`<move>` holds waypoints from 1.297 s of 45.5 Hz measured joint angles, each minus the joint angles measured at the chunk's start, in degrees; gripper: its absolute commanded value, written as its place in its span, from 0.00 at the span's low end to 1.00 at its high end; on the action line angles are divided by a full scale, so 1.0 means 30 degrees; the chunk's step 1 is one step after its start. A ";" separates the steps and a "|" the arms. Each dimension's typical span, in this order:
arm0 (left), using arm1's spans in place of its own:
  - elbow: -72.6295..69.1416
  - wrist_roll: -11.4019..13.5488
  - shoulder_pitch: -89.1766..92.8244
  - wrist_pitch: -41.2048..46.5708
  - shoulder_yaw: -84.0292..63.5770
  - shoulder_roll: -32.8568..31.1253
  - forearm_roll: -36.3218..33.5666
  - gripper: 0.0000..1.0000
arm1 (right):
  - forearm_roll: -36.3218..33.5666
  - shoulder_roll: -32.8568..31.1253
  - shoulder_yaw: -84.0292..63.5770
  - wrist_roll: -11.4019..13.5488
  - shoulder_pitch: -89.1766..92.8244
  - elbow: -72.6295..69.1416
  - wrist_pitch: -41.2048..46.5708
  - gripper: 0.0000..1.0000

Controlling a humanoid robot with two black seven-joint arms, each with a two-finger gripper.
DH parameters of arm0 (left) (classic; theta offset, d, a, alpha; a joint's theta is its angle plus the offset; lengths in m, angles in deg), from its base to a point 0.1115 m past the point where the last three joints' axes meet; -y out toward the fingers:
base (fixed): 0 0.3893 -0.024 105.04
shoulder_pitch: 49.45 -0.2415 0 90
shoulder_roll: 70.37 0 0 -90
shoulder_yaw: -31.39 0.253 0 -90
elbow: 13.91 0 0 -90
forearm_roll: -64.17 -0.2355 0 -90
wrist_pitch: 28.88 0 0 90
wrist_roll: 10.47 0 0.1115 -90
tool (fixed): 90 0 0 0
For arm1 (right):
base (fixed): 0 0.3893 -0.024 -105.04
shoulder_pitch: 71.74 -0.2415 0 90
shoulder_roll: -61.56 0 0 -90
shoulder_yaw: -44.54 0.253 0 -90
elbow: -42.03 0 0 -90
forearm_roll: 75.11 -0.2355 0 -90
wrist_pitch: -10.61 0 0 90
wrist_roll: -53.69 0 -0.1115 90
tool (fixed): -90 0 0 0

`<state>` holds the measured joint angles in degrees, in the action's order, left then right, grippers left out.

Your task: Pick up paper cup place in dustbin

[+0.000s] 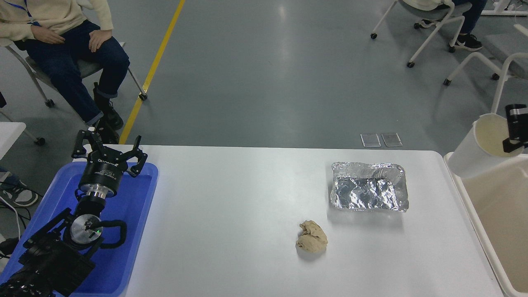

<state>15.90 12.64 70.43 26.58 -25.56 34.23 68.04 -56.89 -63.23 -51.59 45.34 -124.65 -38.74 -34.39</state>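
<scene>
the paper cup [474,152] is held by its rim in the right gripper [515,131], tilted above the dustbin's [458,187] far left corner.

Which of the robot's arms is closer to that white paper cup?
The right. The right gripper holds the paper cup by its rim, above the dustbin; the left gripper sits far off over the blue tray.

Lab floor: yellow floor line [154,68], wheeled chairs [429,24], white table [231,214].

The right gripper [515,128] and the dustbin [466,190] run off the right edge — only black fingers [513,123] show.
</scene>
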 measured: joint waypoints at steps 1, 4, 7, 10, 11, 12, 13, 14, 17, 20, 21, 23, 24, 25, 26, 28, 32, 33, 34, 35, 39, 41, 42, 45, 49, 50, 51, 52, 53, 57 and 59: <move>0.0001 -0.0001 0.0000 0.0000 0.0000 -0.0001 -0.0002 1.00 | 0.0003 -0.0159 -0.0144 0.0006 0.0164 0.0171 0.0000 0.00; 0.0000 0.0000 0.0001 0.0002 0.0000 0.0001 0.0005 1.00 | 0.0003 -0.0699 -0.0614 0.0005 0.0761 0.0726 0.0000 0.00; 0.0003 0.0000 0.0000 0.0005 0.0000 -0.0003 0.0000 1.00 | -0.0038 -0.1245 -0.0996 0.0004 0.1565 0.1473 -0.0006 0.00; 0.0003 0.0000 0.0001 0.0005 0.0000 -0.0003 -0.0001 1.00 | -0.0135 -0.1839 -0.1174 0.0004 0.2648 0.2334 -0.0218 0.00; 0.0000 -0.0001 0.0001 0.0005 0.0000 -0.0003 0.0000 1.00 | -0.0161 -0.2001 -0.1202 -0.0007 0.2982 0.2688 -0.0313 0.00; 0.0000 0.0001 0.0002 0.0005 0.0000 -0.0003 0.0003 1.00 | -0.0180 -0.2226 -0.1205 0.0001 0.3514 0.3173 -0.0494 0.00; 0.0001 0.0001 0.0003 0.0004 0.0000 -0.0002 0.0000 1.00 | -0.0187 -0.2370 -0.1201 0.0002 0.3883 0.3355 -0.0648 0.00; -0.0002 0.0000 0.0002 0.0005 0.0000 -0.0002 0.0003 1.00 | -0.0240 -0.2501 -0.1158 -0.0005 0.4248 0.3472 -0.0823 0.00; -0.0005 0.0000 0.0001 0.0005 0.0000 -0.0001 0.0005 1.00 | -0.0402 -0.2980 -0.0904 -0.0010 0.5606 0.4164 -0.1634 0.00; -0.0004 0.0000 0.0000 0.0005 0.0000 -0.0004 0.0000 1.00 | -0.0707 -0.3448 -0.0565 -0.0006 0.6988 0.4813 -0.2745 0.00; -0.0005 0.0000 0.0002 0.0005 -0.0001 -0.0001 0.0001 1.00 | -0.0816 -0.3565 -0.0462 0.0000 0.7395 0.4982 -0.3105 0.00; 0.0000 0.0001 0.0001 0.0005 -0.0001 -0.0002 0.0001 1.00 | -0.1150 -0.3801 -0.0124 0.0000 0.8428 0.5389 -0.4074 0.00; -0.0004 -0.0001 -0.0001 0.0005 -0.0001 -0.0003 0.0000 1.00 | -0.1369 -0.3880 0.0037 -0.0008 0.8868 0.5549 -0.4475 0.00; -0.0005 0.0000 0.0000 0.0005 -0.0001 -0.0004 -0.0003 1.00 | -0.1541 -0.3969 0.0224 -0.0007 0.9390 0.5705 -0.4943 0.00; -0.0002 0.0001 0.0003 0.0005 -0.0002 -0.0003 0.0004 1.00 | -0.1734 -0.4078 0.0505 -0.0001 1.0125 0.5900 -0.5634 0.00; -0.0005 0.0000 -0.0001 0.0006 -0.0001 -0.0002 0.0004 1.00 | -0.2012 -0.4195 0.0886 0.0002 1.1087 0.6140 -0.6463 0.00; -0.0004 0.0000 0.0000 0.0022 -0.0001 -0.0002 -0.0001 1.00 | -0.2705 -0.4411 0.1939 0.0003 1.3357 0.6708 -0.8661 0.00; -0.0004 0.0001 0.0000 0.0024 -0.0001 -0.0001 0.0006 1.00 | -0.2828 -0.4449 0.2136 0.0004 1.3769 0.6815 -0.9054 0.00; -0.0005 0.0000 0.0000 0.0026 -0.0001 0.0000 0.0002 1.00 | -0.2947 -0.4476 0.2350 -0.0006 1.4162 0.6926 -0.9422 0.00; -0.0005 0.0000 0.0000 0.0027 -0.0001 -0.0001 -0.0001 1.00 | -0.3085 -0.4507 0.2624 -0.0001 1.4654 0.7076 -0.9958 0.00; -0.0005 0.0001 0.0000 0.0029 -0.0001 -0.0002 0.0005 1.00 | -0.3500 -0.4611 0.3610 0.0001 1.6479 0.7912 -1.1324 0.00; -0.0003 0.0000 -0.0001 0.0029 -0.0001 -0.0004 -0.0002 1.00 | -0.3581 -0.4611 0.3975 -0.0001 1.7141 0.8426 -1.1672 0.00; -0.0003 0.0000 0.0000 0.0029 -0.0001 -0.0004 -0.0001 1.00 | -0.3647 -0.4610 0.4219 0.0005 1.7603 0.8747 -1.1859 0.00; -0.0003 0.0001 0.0004 0.0027 -0.0002 0.0009 0.0001 1.00 | -0.3789 -0.4580 0.5091 0.0017 1.9273 0.9764 -1.2359 0.00; -0.0006 0.0001 0.0001 0.0032 -0.0002 -0.0002 0.0006 1.00 | -0.3909 -0.4527 0.6489 0.0024 2.1189 1.1150 -1.2847 0.00; -0.0002 0.0001 0.0001 0.0032 -0.0002 -0.0003 0.0002 1.00 | -0.3923 -0.4508 0.6814 0.0013 2.1628 1.1494 -1.2936 0.00; 0.0001 0.0000 0.0003 0.0032 -0.0001 -0.0004 -0.0002 1.00 | -0.3976 -0.4466 0.7327 0.0017 2.2370 1.2047 -1.3061 0.00; 0.0001 -0.0001 0.0001 0.0032 -0.0001 -0.0005 -0.0004 1.00 | -0.3999 -0.4443 0.7633 0.0026 2.2898 1.2391 -1.3125 0.00; -0.0005 0.0006 0.0003 0.0032 -0.0002 -0.0002 0.0008 1.00 | -0.4007 -0.4408 0.7955 0.0026 2.3399 1.2718 -1.3154 0.00; -0.0005 -0.0001 0.0000 0.0032 -0.0001 -0.0005 -0.0002 1.00 | -0.4051 -0.4112 0.9585 0.0021 2.5529 1.4386 -1.3365 0.00; -0.0005 0.0001 0.0002 0.0032 -0.0002 -0.0003 0.0001 1.00 | -0.4064 -0.3915 1.0488 0.0021 2.6672 1.5275 -1.3443 0.00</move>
<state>15.89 12.64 70.44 26.67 -25.57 34.22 68.04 -69.09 -74.98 -20.13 45.40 -44.63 7.09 -74.72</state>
